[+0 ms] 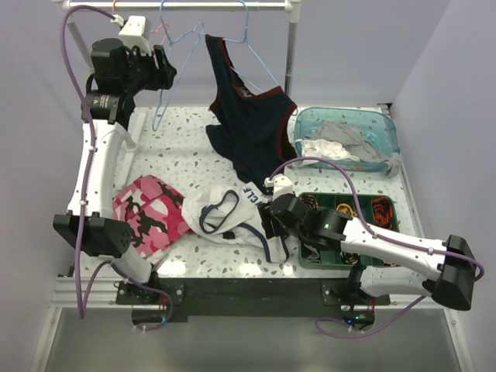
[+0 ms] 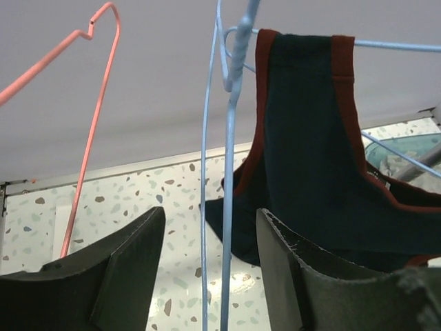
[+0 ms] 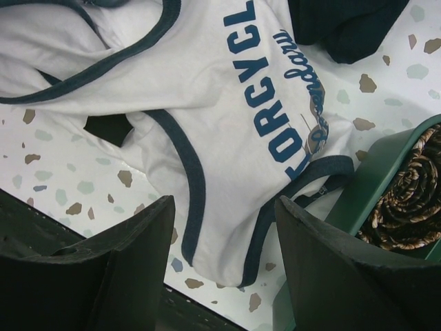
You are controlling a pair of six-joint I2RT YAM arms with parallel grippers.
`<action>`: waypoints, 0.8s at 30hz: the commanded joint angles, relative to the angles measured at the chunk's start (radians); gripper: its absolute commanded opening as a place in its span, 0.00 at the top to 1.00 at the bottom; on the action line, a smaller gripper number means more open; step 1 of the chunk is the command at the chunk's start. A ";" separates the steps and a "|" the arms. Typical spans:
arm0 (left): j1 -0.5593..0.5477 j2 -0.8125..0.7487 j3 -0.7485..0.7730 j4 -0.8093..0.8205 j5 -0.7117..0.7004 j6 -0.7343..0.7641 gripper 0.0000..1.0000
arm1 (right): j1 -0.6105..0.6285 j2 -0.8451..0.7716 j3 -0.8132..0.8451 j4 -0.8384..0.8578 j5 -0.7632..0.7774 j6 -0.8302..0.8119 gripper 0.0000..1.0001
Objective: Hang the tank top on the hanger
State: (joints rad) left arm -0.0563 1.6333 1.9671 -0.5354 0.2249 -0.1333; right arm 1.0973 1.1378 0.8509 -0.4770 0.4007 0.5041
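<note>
Left pincer [image 2: 210, 224] apart, with the hanger [image 2: 233, 103] wire between. Squeeze the wire gently, then lift straight. Right pincer [image 3: 222, 217] apart over the tank top [image 3: 227, 117]; pinch one strap.

The overhead camera sits above and behind my two bases, looking steeply down and forward across the whole speckled worktop [image 1: 186, 147] to the clothes rail [image 1: 209, 5] at the far edge. My left wrist camera peers out between my jaws, tilted downward, very close to the light blue hanger [image 2: 228, 207], with the dark navy top [image 2: 310, 138] just behind it; the overhead view shows both small near its top. My right wrist camera faces nearly straight down, close over the tank top [image 3: 227, 124] and a corner of the green tray [image 3: 372, 179], both also seen from overhead.
</note>
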 commanded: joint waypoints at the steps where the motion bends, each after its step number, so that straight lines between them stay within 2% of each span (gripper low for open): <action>1: -0.046 0.011 0.030 -0.005 -0.085 0.078 0.42 | -0.001 -0.001 0.004 0.044 -0.003 0.004 0.36; 3: -0.062 0.017 0.032 -0.008 -0.111 0.086 0.43 | -0.001 0.002 0.002 0.049 -0.008 0.010 0.37; 12: -0.077 0.042 0.050 -0.025 -0.182 0.115 0.62 | -0.001 0.005 0.002 0.046 -0.010 0.008 0.37; 20: -0.079 0.022 0.042 0.020 -0.196 0.109 1.00 | -0.002 0.014 0.000 0.054 -0.013 0.016 0.37; 24: -0.080 -0.004 0.030 0.069 -0.222 0.086 1.00 | -0.001 0.017 -0.001 0.058 -0.013 0.019 0.37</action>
State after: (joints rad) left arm -0.1326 1.6756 1.9732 -0.5598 0.0349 -0.0345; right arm 1.0973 1.1458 0.8505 -0.4530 0.3973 0.5091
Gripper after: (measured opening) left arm 0.050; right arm 0.633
